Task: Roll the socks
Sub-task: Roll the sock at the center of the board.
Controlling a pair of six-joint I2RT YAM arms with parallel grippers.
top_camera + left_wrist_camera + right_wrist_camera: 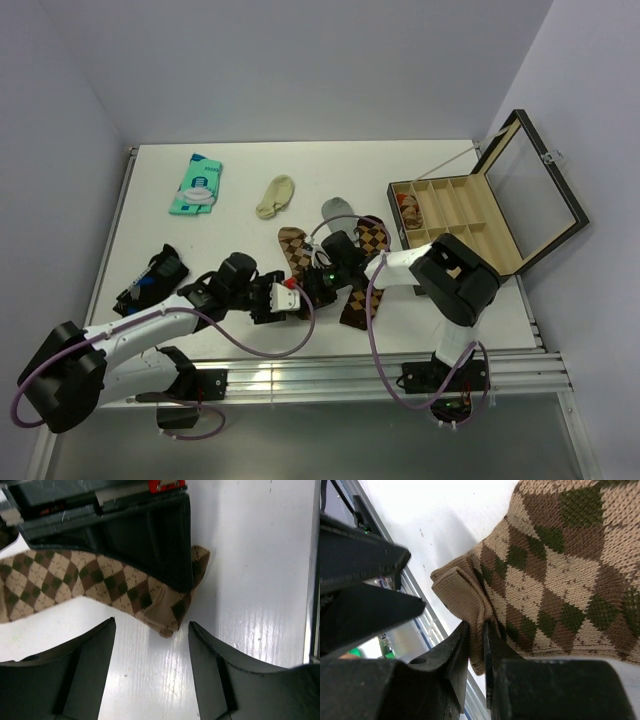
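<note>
Two argyle socks lie at the table's middle: one (294, 247) on the left, the other (364, 268) on the right. My right gripper (318, 284) is shut on the tan cuff end of a sock (560, 575), pinching a fold between its jaws (476, 628). My left gripper (288, 297) is open and empty, its fingers (85, 665) apart on either side of bare table just short of the sock's tip (167, 617). The right gripper's black body (130, 535) sits over that sock in the left wrist view.
An open wooden box (470, 215) with its lid (535, 185) raised stands at the right, a rolled sock (408, 210) in one compartment. A grey sock (337, 208), a cream sock (275, 197), a green packet (197, 185) and a dark sock (150, 280) lie around.
</note>
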